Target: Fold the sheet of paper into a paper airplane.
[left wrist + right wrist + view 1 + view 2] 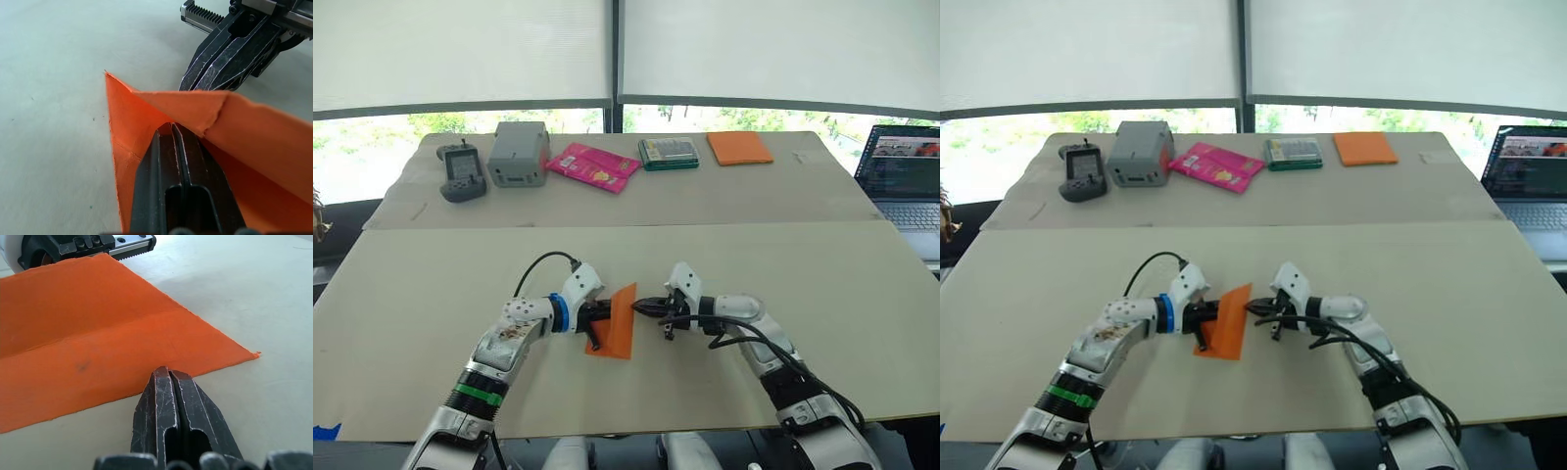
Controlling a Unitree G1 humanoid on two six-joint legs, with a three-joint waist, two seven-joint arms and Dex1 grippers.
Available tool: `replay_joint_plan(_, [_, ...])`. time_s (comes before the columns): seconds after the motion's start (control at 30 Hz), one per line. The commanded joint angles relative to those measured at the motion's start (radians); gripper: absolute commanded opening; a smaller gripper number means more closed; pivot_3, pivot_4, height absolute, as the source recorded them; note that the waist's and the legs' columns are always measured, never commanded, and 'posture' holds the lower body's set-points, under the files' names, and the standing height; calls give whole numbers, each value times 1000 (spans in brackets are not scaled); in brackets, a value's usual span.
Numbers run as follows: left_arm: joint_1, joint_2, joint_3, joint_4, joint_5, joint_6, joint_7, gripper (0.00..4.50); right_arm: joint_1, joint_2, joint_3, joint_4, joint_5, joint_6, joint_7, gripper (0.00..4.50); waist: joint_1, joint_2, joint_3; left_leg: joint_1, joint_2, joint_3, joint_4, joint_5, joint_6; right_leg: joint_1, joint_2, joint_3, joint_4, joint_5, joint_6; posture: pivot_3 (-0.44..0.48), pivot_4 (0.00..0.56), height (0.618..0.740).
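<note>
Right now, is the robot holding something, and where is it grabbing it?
The left gripper is shut on the sheet of paper, under its raised fold. The right gripper is shut at the paper's edge, gripping nothing.

Looks like a lab or office test bench by windows. Cardboard-covered tables (862,294) under roller blinds (460,49), trees outside. Open laptop (906,181) with code on screen at the right edge. Back table holds a handheld controller (463,174), grey box (519,154), pink packet (594,166), orange pad (739,148).
</note>
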State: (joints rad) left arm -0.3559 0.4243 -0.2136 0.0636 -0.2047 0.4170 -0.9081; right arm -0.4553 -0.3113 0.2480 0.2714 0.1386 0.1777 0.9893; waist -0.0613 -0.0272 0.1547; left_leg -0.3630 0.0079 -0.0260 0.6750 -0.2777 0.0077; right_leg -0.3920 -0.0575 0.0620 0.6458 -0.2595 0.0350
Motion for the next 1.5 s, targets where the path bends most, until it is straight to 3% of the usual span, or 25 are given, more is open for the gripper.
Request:
replay_joint_plan(0.03, [35, 29, 12, 3, 4, 55, 16, 0, -17, 5, 39, 24, -39, -21, -1, 40, -6, 0, 0, 0, 0, 0, 0, 0, 0, 0, 0, 0, 0, 0, 0, 0, 150, 740])
replay_joint_plan(0.4, [-14, 106, 161, 17, -85, 106, 8, 0, -82, -22, 206, -3, -253, 136, -51, 40, -10, 0, 0, 7, 2, 1, -7, 0, 0, 0, 2, 0, 1, 0, -1, 0, 150, 740])
replay_joint_plan(0.63, [-44, 67, 202, -62, -189, 140, -20, 0, -93, -59, 284, -47, -340, 270, -46, 40, -4, 0, 0, 9, 3, 2, -8, 0, -1, 2, 1, -2, 0, 1, -3, 0, 150, 740])
replay_joint_plan(0.77, [-37, 54, 176, -113, -215, 162, -36, 0, -85, -60, 293, -66, -346, 313, -52, 40, -4, 0, -1, 10, 3, 2, -8, 0, -1, 3, 0, -2, 0, 1, -3, 0, 150, 740])
replay_joint_plan(1.27, [55, 105, -40, -52, 1, 61, -17, 0, -95, -32, 182, -165, -228, 291, -43, 40, 14, 0, -1, 9, 1, 2, -8, 0, -1, 3, -1, -2, -3, 1, -3, 0, 150, 740])
replay_joint_plan(1.5, [78, 116, -49, -65, 15, 59, -18, 0, -177, 22, 136, 83, -259, 108, -145, 40, 10, 0, -1, 11, 2, 2, -9, 0, -1, 3, 0, -2, -3, 2, -5, 0, 150, 740])
